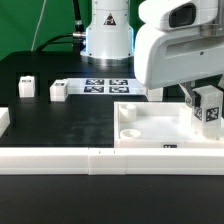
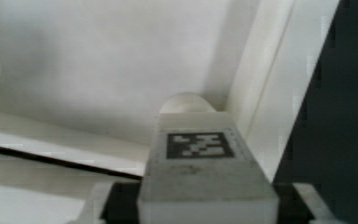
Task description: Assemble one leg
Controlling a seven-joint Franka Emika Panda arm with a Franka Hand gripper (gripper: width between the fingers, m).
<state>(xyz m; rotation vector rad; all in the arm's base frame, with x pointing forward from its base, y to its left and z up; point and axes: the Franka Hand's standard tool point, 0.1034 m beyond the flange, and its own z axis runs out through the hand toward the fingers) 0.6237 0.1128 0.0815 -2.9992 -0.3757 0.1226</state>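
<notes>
1. Grasp on the leg point(image 1: 210, 112) by the claw point(image 1: 206, 102), one finger pressed to each flank.
2. Holds it at the tray point(image 1: 150, 128) corner on the exterior view's right, tag facing the camera; cannot tell whether touching.
3. Shows a rounded bump point(image 2: 194, 100) on the tray just beyond the leg in the wrist view.
4. Two other legs point(image 1: 27, 86) point(image 1: 58, 91) on the black counter point(image 1: 60, 115), to the exterior view's left of the marker board point(image 1: 105, 86).

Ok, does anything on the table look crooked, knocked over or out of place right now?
Nothing stands out. The tray-like piece lies flat behind the front rail, the loose blocks lie on their sides and apart on the table, and the leg sits straight in the gripper.
</notes>
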